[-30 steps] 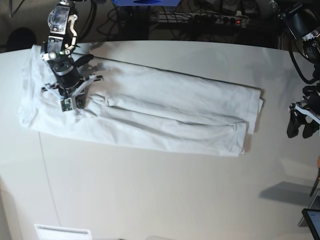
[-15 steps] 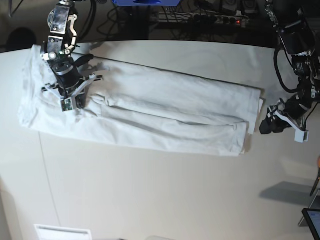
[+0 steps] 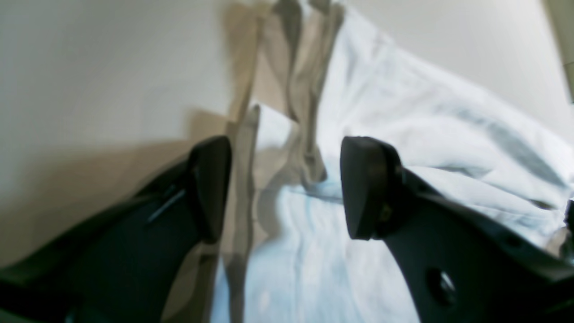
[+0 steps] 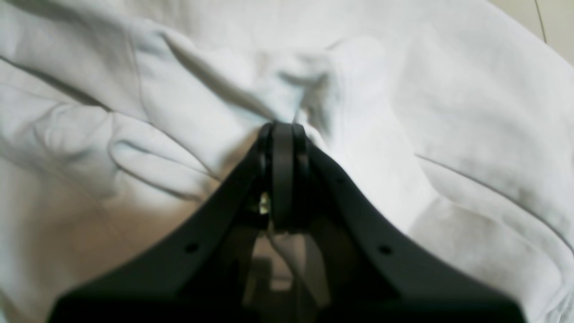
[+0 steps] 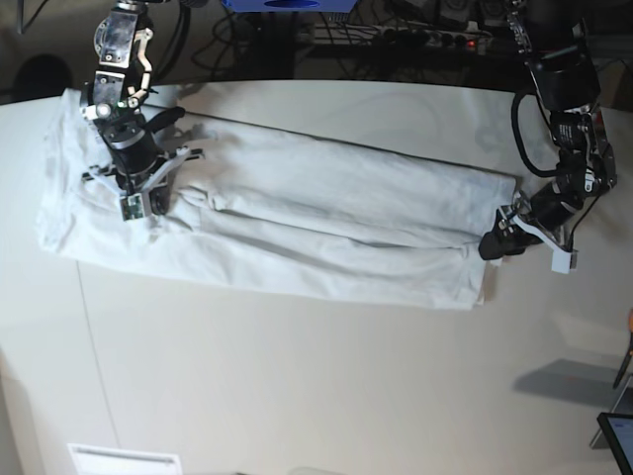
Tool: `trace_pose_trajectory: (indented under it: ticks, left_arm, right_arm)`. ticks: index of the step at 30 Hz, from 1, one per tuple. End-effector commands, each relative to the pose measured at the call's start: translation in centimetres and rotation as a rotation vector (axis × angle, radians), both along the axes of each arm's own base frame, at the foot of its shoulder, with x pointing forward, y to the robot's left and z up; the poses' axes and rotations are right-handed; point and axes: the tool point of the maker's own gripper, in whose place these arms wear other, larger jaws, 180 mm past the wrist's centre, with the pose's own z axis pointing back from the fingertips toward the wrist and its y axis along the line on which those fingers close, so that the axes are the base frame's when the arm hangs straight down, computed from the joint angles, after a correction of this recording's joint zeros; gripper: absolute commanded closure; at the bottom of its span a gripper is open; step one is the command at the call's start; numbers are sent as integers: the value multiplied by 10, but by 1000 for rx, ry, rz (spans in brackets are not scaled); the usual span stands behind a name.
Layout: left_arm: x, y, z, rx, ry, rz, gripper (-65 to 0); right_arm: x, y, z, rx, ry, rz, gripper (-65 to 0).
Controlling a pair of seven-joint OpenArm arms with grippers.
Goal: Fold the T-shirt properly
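T-shirt [image 5: 287, 233]: lies flat on the bench [image 5: 297, 396], already doubled lengthwise into a long wrinkled band.
Handling: we judge it light, limp, several layers thick; it will sag and slide unless every layer is pinched.
Grab points: we'd take the end edges, hem side and collar side.
Right pincer [image 5: 135, 205]: closed, pinching a fold of cloth.
Left pincer [image 5: 492, 244]: jaws apart, straddling the hem edge, holding nothing.

Robotics lab; power strip [image 5: 435, 38] and cables [image 5: 259, 35] behind table [image 5: 297, 396].
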Motion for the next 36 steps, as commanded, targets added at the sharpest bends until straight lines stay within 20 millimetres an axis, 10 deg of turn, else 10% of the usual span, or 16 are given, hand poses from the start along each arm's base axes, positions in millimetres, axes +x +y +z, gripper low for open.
trace_pose_trajectory:
  ticks: [1,12,17,21,36]
  left_arm:
    - [8,1,8,21,-13,-19,-385]
    - [17,-44,-6,15,-11,-108,-364]
    - [11,-46,-21,95,34,-138,0]
    - [16,-45,-21,169,44,-171,0]
    - [18,-95,100,503,-269,-388,0]
  right_arm:
    - [1,-3,2,-14,-2,-3,-10]
    - [1,-3,2,-16,-2,-3,-10]
    - [1,-3,2,-16,-2,-3,-10]
    - [1,-3,2,-16,-2,-3,-10]
    - [2,-3,2,-14,-2,-3,-10]
